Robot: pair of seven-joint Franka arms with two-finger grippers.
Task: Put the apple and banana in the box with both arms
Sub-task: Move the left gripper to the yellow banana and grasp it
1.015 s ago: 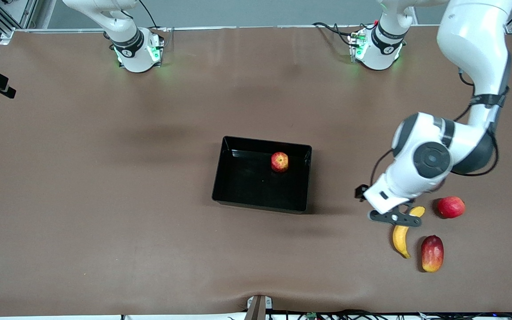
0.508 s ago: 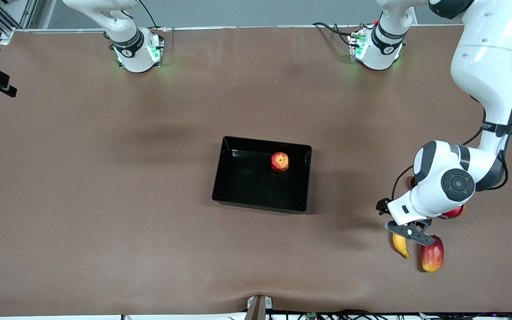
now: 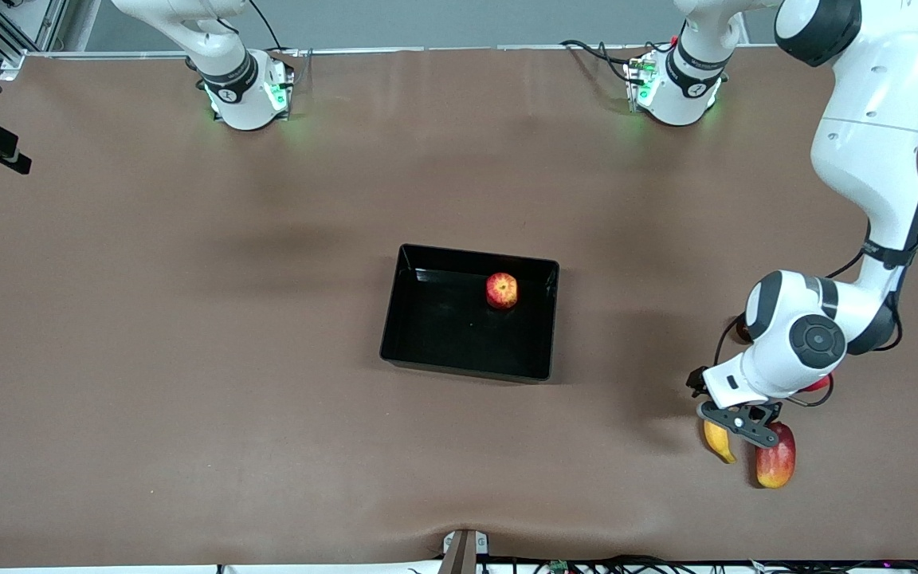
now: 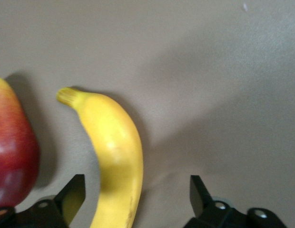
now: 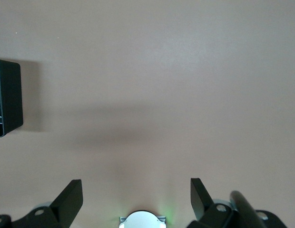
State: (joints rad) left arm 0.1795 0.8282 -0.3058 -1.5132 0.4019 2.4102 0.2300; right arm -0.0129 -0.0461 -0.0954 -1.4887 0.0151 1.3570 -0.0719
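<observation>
The right arm waited, reaching out from its base at the far edge of the worktop [image 3: 188, 414], and the right pincer showed at the left margin of the front view and in its wrist camera: held high over bare worktop, its fingers spread wide with nothing between them, a corner of the box [image 5: 7, 97] at the margin of that view.

Near the middle of the worktop sat the box [image 3: 427, 339], a glossy black tray with low walls. The apple [image 3: 501, 289] rested inside it, close to the wall toward the arms' bases and toward the left arm's end. By that showing, half of the task looked done.

Toward the left arm's end of the worktop, nearer the front camera than the box and well apart from it, lay the banana [image 3: 718, 442], with a red-yellow mango [image 3: 775, 465] just beside it. A plain red fruit [image 3: 819, 383] peeped from under the arm's wrist. The left pincer [image 3: 739, 422] hung low over the banana [image 4: 114, 152], its fingers [image 4: 73, 192] apart, one on each flank of the fruit and not yet clamped on it; the mango [image 4: 12, 152] stood just outside the nearer finger.

What remained, as I judged it: closing on the banana, lifting it, carrying it to the box and setting it beside the apple
</observation>
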